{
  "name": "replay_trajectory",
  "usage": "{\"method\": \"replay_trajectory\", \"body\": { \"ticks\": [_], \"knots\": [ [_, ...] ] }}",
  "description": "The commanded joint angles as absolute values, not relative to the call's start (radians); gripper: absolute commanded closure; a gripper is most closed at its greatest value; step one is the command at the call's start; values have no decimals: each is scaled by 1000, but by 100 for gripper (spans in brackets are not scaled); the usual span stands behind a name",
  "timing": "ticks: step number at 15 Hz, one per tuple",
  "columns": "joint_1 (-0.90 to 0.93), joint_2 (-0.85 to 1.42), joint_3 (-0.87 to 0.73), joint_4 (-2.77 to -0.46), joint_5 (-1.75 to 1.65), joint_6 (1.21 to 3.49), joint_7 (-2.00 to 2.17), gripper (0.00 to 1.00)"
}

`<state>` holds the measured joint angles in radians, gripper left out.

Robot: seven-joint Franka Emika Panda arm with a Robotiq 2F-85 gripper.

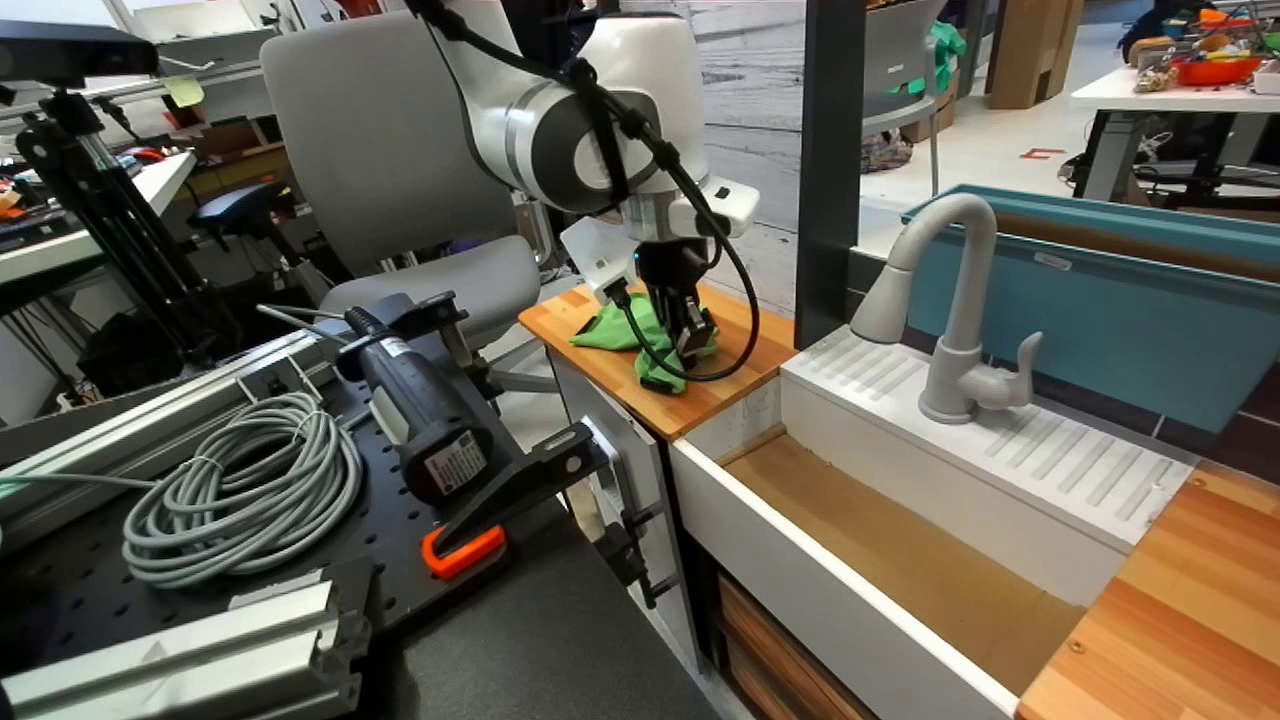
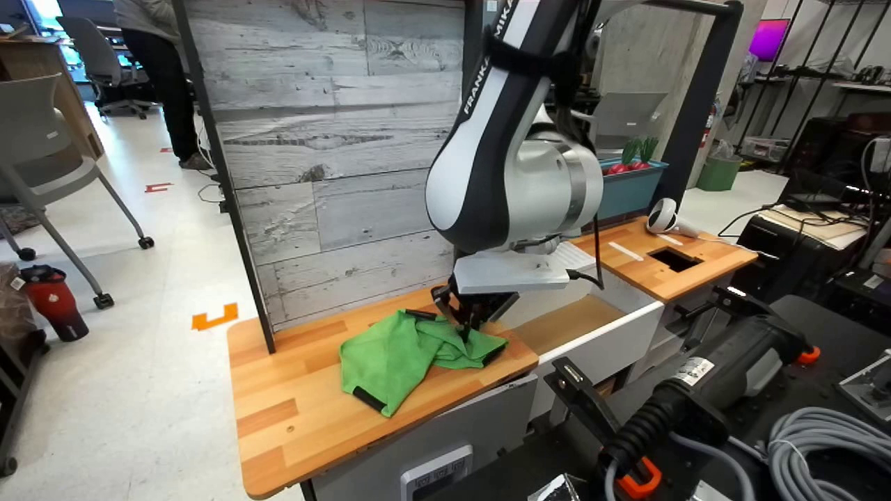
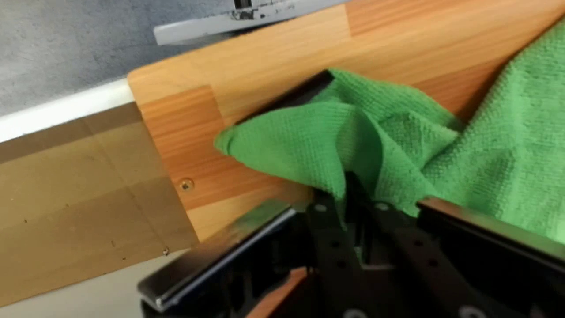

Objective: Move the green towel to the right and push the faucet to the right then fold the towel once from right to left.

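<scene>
Green towel (image 1: 612,328) lies on the wooden counter (image 1: 690,405), under and beside the pincer (image 1: 690,350), in an exterior view. Near the pincer, sink (image 1: 790,580). Well apart from the pincer, faucet (image 1: 970,300) upright on the ribbed ledge (image 1: 1080,465) along the basin; nothing of the robot touches it. Spout head hangs on the side toward the pincer.

In an exterior view, with the plank wall (image 2: 334,139) behind the pincer, most of the towel spreads on the pincer's side away from the sink: broad, flattish panel there, rumpled cloth right at the pincer. Some edges carry black strips (image 2: 369,399). Faucet not visible, probably hidden by the arm (image 2: 529,188).

Wrist view: fingers (image 3: 324,221) nearly together, a thin ridge of towel pinched between them, in its sink-side part. From the pincer a loose flap reaches toward the sink, stopping short of the counter's edge.

Progress, as judged: towel in hand, no clean fold made. Which way counts as right cannot be told, so the grip fits either the first shift or the start of the last fold. Faucet push: nothing settles whether it is done. Left, most likely: the fold, then letting go.
</scene>
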<state>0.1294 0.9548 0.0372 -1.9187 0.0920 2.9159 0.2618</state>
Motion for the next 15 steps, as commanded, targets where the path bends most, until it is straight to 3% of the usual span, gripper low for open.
{"method": "replay_trajectory", "body": {
  "ticks": [1,10,15],
  "knots": [
    [81,885,100,-1995,133,3013,222,100],
    [78,793,239,-2023,176,3060,231,100],
    [153,847,220,-1962,173,3029,251,100]
  ]
}}
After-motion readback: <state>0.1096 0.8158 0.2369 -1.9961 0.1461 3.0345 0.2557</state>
